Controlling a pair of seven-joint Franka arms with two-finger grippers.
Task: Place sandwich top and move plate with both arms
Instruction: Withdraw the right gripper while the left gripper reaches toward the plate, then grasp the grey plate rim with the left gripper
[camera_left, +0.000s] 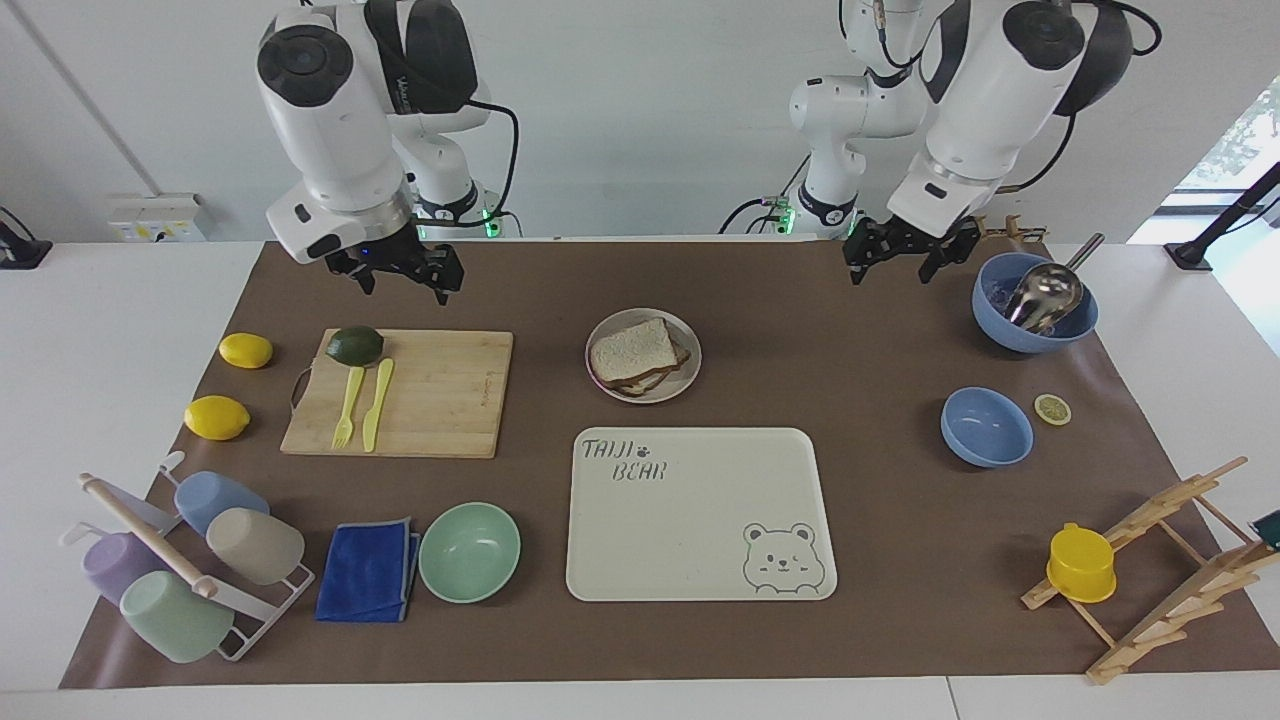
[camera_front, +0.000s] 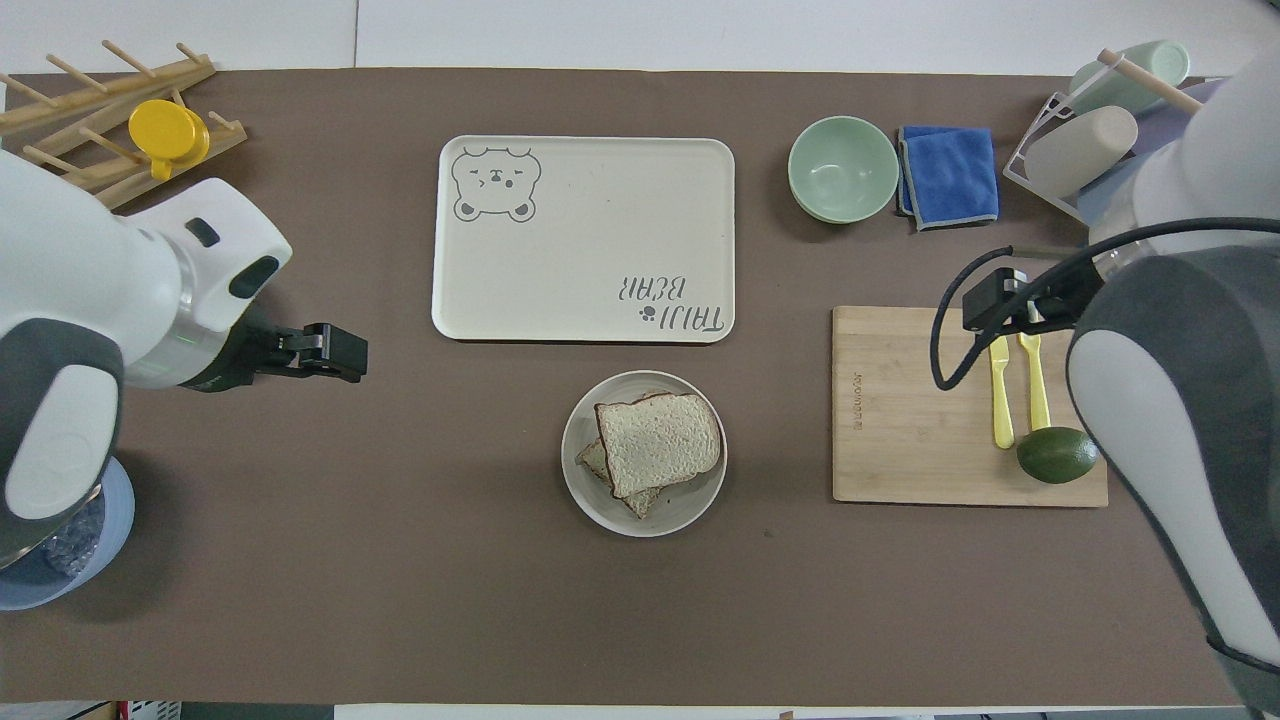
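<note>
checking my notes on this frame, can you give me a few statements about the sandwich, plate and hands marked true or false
1. The sandwich top lies on the lower slice on the plate. True.
2. The right hand grips the plate's rim. False: it hangs in the air over the cutting board, holding nothing.
3. The plate sits on the bear tray. False: it rests on the brown mat, nearer the robots than the tray.
4. The left hand is up over bare mat, touching nothing. True.
5. An avocado lies on the cutting board. True.
</note>
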